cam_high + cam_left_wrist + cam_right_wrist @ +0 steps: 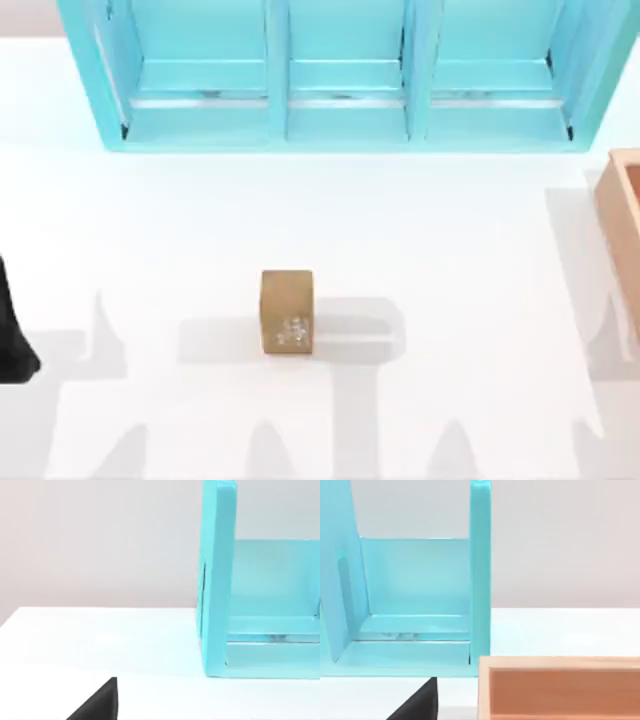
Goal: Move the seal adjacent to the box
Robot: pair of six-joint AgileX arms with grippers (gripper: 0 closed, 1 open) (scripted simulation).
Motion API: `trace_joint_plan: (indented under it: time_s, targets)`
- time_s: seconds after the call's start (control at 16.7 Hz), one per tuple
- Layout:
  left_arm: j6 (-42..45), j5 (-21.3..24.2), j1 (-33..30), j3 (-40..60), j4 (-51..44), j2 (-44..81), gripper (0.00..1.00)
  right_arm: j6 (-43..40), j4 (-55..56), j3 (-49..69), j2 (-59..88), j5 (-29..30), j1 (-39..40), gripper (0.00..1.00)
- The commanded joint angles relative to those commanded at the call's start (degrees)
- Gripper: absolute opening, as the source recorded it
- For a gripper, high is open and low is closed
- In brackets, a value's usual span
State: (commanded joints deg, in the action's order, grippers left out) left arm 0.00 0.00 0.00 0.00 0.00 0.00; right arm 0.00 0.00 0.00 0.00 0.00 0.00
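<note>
While both my arms sit parked, the seal [287,312] stands upright near the middle of the white table [450,240], its whitish mark facing the near edge, nothing touching it. At the table's right edge, well apart from it, sits the box [622,215], just in front of the turquoise shelf unit [340,75] along the far edge. How far my grippers are open I cannot tell

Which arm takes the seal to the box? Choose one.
Right arm, probably: the seal stands mid-table, but the box sits at the right edge, far from the left arm parked at the left edge.
</note>
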Motion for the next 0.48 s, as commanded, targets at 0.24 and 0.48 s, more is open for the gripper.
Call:
trace_joint_plan:
  time_s: [0.24,0.48]
  targets:
    - [0.00,0.00,0.00,0.00,0.00,0.00,1.00,0.52,-0.86,1.52,1.42,0.23,0.79,1.00]
    - [0.00,0.00,0.00,0.00,0.00,0.00,1.00,3.85,-6.40,11.88,10.57,1.73,5.54,1.00]
